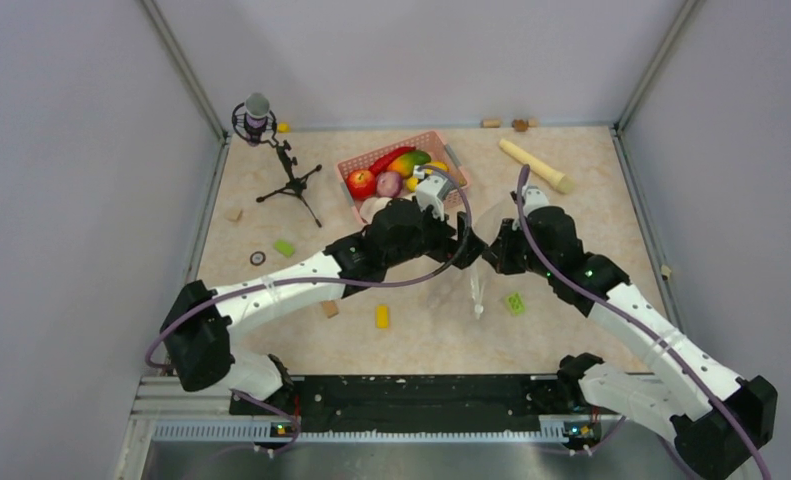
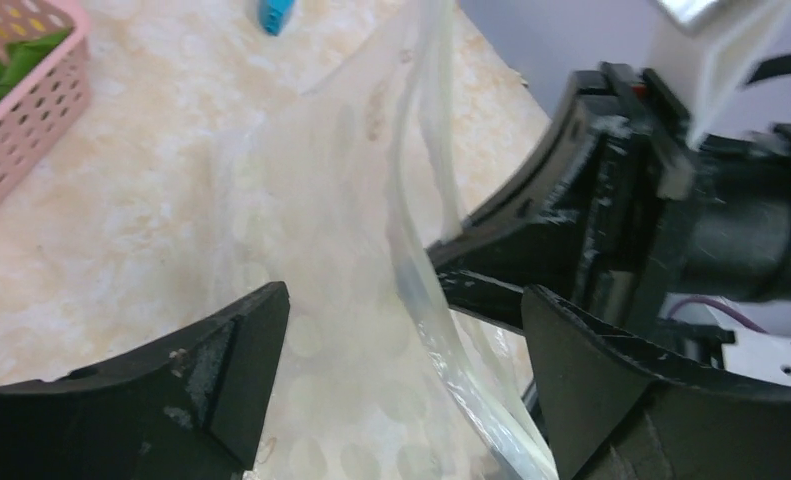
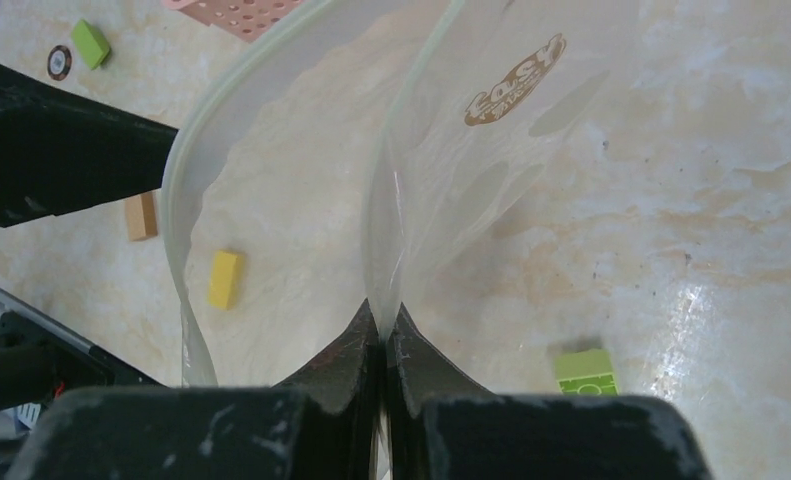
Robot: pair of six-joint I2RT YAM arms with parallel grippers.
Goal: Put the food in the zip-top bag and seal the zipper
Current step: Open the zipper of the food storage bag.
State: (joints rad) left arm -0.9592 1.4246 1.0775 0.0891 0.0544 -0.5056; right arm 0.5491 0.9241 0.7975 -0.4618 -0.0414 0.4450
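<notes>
**A:** While the right gripper (image 3: 381, 335) pinches its two fingers together, what is caught between them?

**B:** One wall of the zip-top bag (image 3: 301, 190), gripped at the mouth edge. The bag is at mid-table, between the two arms.

**A:** And the zipper (image 3: 174, 190)?

**B:** It is unsealed. The two rims curve well apart, so the mouth gapes.

**A:** The left gripper (image 2: 403, 305)?

**B:** Its fingers are spread wide, with the bag's thick rim between them. I cannot tell whether either pad touches the plastic.

**A:** Where is the food?

**B:** In the pink basket (image 2: 31, 120), on the far side of the left wrist: a red apple (image 1: 361, 182), a purple onion (image 1: 389, 184), a mango (image 1: 411, 160) and a red chili (image 1: 386, 158).

**A:** Anything near the bag?

**B:** A yellow block (image 3: 223, 278) shows through it, and a green block (image 3: 584, 370) lies just beside it on the table (image 1: 591, 200).
</notes>
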